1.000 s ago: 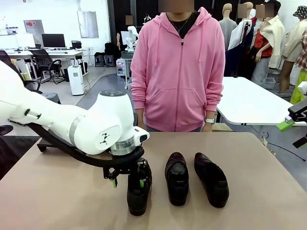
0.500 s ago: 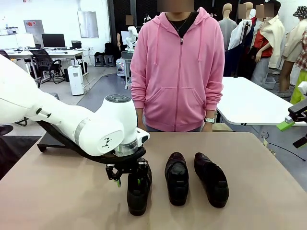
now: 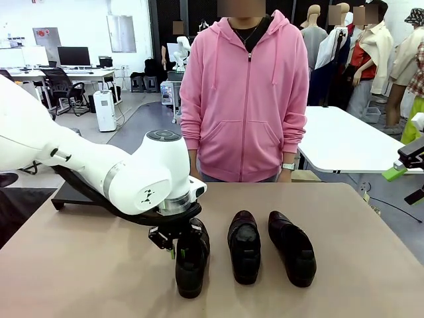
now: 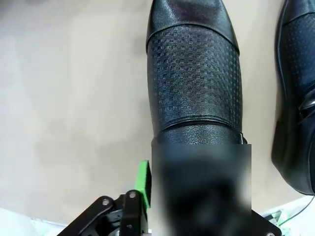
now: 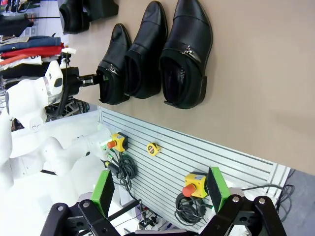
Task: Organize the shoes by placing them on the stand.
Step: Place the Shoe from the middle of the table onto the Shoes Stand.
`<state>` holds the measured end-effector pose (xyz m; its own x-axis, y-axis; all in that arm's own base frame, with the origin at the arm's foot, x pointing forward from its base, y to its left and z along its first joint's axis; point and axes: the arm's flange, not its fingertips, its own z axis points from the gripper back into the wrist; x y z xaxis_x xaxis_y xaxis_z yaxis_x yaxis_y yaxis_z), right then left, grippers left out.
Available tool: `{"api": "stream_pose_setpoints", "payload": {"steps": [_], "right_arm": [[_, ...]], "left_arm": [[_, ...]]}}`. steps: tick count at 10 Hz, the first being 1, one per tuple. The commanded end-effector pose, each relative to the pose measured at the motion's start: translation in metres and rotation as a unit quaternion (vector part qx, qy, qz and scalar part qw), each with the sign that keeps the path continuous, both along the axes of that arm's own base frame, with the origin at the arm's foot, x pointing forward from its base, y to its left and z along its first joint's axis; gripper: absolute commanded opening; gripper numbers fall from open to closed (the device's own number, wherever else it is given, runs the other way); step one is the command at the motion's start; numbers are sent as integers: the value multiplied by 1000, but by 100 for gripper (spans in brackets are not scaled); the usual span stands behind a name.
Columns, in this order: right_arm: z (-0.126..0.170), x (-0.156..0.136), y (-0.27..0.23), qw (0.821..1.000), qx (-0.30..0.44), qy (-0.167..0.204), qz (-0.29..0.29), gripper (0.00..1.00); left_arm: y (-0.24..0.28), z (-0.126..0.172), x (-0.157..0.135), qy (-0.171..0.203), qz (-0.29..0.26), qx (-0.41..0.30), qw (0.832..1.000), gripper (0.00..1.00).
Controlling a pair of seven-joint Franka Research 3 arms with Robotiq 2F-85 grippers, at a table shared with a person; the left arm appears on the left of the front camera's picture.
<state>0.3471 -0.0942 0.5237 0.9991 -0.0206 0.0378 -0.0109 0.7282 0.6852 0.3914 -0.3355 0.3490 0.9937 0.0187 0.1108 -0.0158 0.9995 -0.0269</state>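
Front view | left gripper point(image 3: 183, 250) has drawn its jaws in, clamping the heel end of the leftmost shoe point(image 3: 191, 271) by the tabletop's point(image 3: 93, 278) near edge | lift looks next | right gripper point(image 5: 160, 189) spread wide

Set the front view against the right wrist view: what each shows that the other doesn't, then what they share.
Front view: a person in pink standing behind the table, with a white table beyond.
Right wrist view: a grey slatted panel carrying red stop buttons, seen between the fingers of the open right pincer.
Both: three shoes side by side on the tan table, with the left pincer at the heel of the end shoe.
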Motion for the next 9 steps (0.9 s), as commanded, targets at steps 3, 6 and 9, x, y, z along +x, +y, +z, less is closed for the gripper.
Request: {"api": "stream_pose_setpoints", "payload": {"steps": [3, 6, 9], "right_arm": [[3, -1, 2, 1000, 5, 7, -9, 100], [3, -1, 2, 1000, 5, 7, -9, 100], [3, -1, 2, 1000, 5, 7, -9, 100]], "left_arm": [[-3, 20, -4, -22, -11, 0, 1000, 0], [14, 106, -49, -123, -57, -1, 991, 0], [63, 179, -75, -256, -3, -62, 965, 0]]}}
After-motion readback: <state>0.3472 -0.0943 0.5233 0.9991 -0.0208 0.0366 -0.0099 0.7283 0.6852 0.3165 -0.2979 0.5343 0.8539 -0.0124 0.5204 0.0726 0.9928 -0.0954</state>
